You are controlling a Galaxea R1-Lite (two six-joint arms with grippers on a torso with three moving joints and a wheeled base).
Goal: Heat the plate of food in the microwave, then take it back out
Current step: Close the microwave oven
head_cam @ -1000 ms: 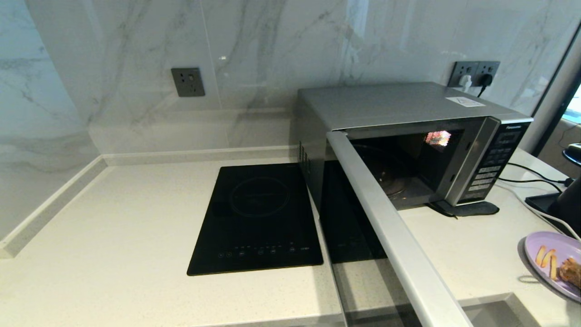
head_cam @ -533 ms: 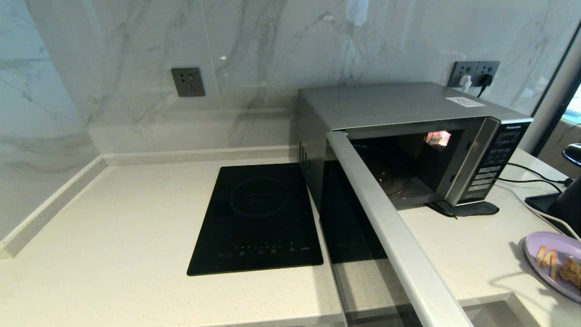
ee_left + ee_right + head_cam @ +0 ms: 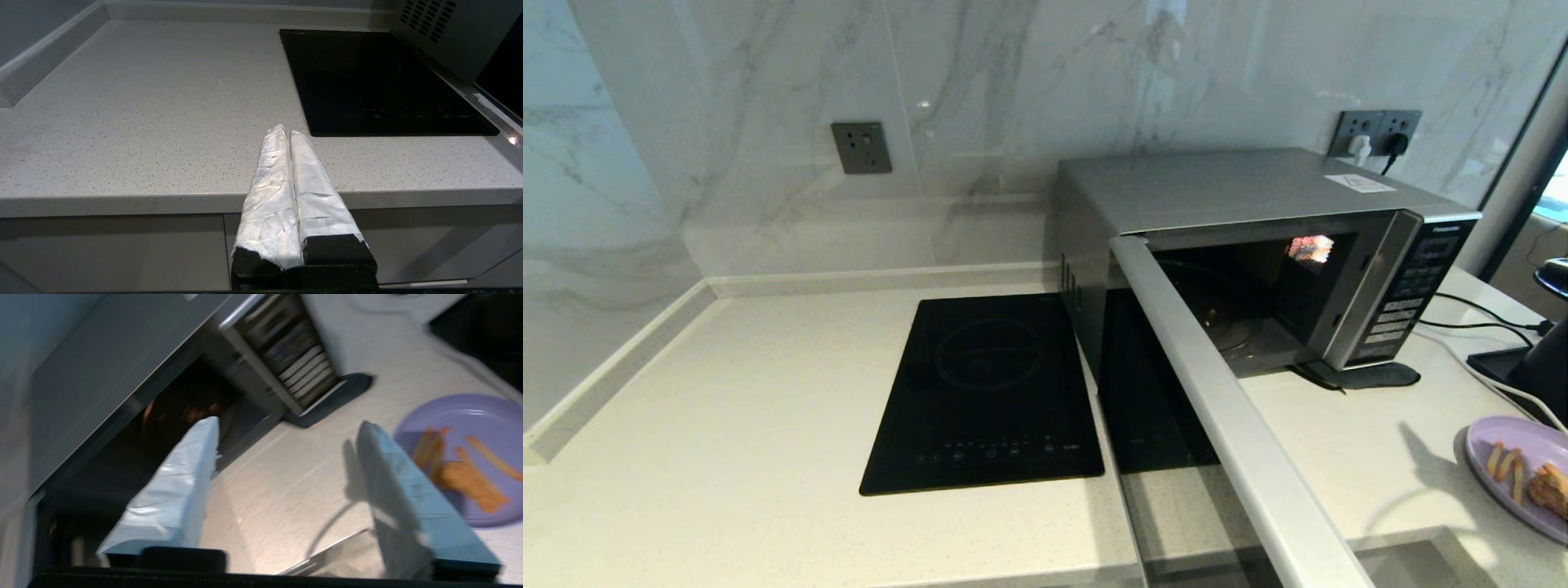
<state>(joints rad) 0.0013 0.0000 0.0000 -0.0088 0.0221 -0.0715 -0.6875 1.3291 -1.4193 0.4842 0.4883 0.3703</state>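
Right gripper (image 3: 286, 428) hangs wide open over the counter's near right edge, holding nothing. The plate (image 3: 1515, 478) sits just right of it; it looks light, stiff and slick, so pinch the rim. Left gripper (image 3: 290, 132) is parked, pressed closed. Further back, the microwave (image 3: 1258, 192) is open.

A home kitchen is shown: a speckled stone tabletop (image 3: 727, 408) is backed by marble wall panels (image 3: 768, 122), with an induction hob (image 3: 988, 392) set in and a microwave (image 3: 1241, 204) plugged into wall sockets (image 3: 1376, 131).

Lilac plate of food (image 3: 1503, 445); silver-grey microwave (image 3: 1241, 188); black hob (image 3: 988, 392).
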